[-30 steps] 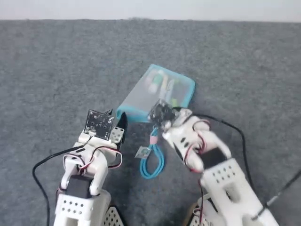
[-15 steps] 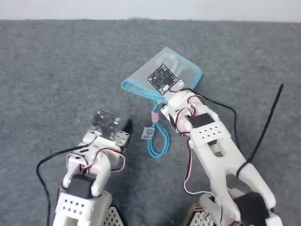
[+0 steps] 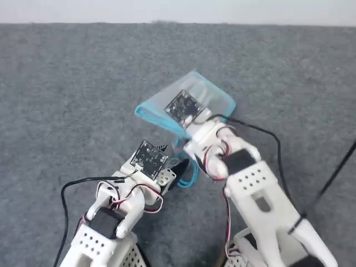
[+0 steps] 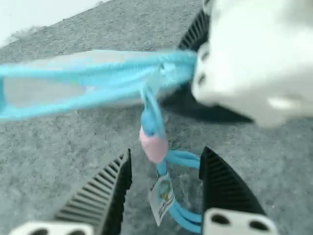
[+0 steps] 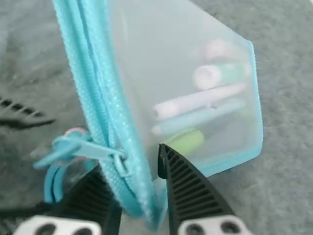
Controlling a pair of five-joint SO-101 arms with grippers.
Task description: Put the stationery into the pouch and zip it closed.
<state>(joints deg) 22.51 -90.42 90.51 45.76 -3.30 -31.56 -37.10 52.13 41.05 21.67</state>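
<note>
Standing tilted on edge on the mat: pouch, stationery inside, judged light and floppy, zipper end clamped by right gripper; thin pull cord, likeliest hold, hangs inside the opened left gripper.

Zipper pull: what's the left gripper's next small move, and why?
Probably ease the left gripper forward and close on the pink bead: its jaws stand open with the bead hanging just ahead, while the right gripper clamps the pouch by its edge.
</note>
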